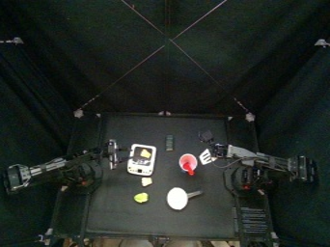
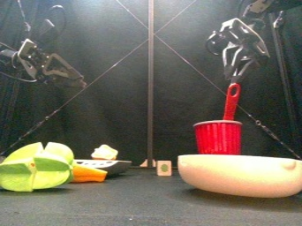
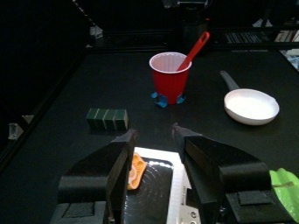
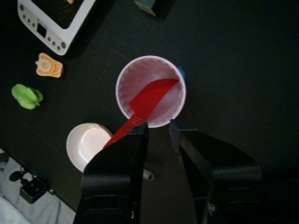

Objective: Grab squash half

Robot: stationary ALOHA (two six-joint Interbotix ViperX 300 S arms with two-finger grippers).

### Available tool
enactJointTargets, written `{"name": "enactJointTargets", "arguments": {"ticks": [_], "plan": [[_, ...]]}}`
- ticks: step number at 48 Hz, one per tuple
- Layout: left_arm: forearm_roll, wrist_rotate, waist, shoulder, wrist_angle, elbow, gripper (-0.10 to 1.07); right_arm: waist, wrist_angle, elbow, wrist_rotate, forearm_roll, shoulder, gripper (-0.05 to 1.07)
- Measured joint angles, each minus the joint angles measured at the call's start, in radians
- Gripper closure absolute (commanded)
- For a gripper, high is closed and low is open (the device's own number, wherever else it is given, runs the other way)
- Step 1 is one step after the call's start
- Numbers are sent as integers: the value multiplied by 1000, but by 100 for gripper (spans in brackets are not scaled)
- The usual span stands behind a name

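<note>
A small black table [image 1: 116, 183] holds a yellow-green star fruit [image 1: 142, 197] near its front edge, left of a white ladle-shaped bowl [image 1: 178, 198]. Further back, a red plastic cup [image 1: 188, 161] holds a red knife [image 2: 230, 99]. The left gripper [image 3: 155, 147] hovers with jaws parted and empty over a white toy cooktop carrying an orange piece [image 3: 138, 170]. The right gripper [image 4: 159, 131] hangs above the cup, jaws open, holding nothing.

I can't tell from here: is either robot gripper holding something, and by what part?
No, both are empty: the left gripper hangs open above the white toy cooktop, and the right gripper is open above the red cup.
</note>
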Motion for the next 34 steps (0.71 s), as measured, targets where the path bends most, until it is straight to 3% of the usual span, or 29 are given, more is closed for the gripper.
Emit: {"name": "enactJointTargets", "arguments": {"ticks": [9, 25, 34], "plan": [[6, 0, -2, 0, 0, 0, 19, 0, -155, 63, -5, -72, -11, 35], [40, 0, -15, 21, -3, 3, 19, -11, -693, 265, 9, -316, -49, 35], [41, -2, -52, 67, -49, 3, 19, -21, -928, 360, 9, -351, -60, 35]]}}
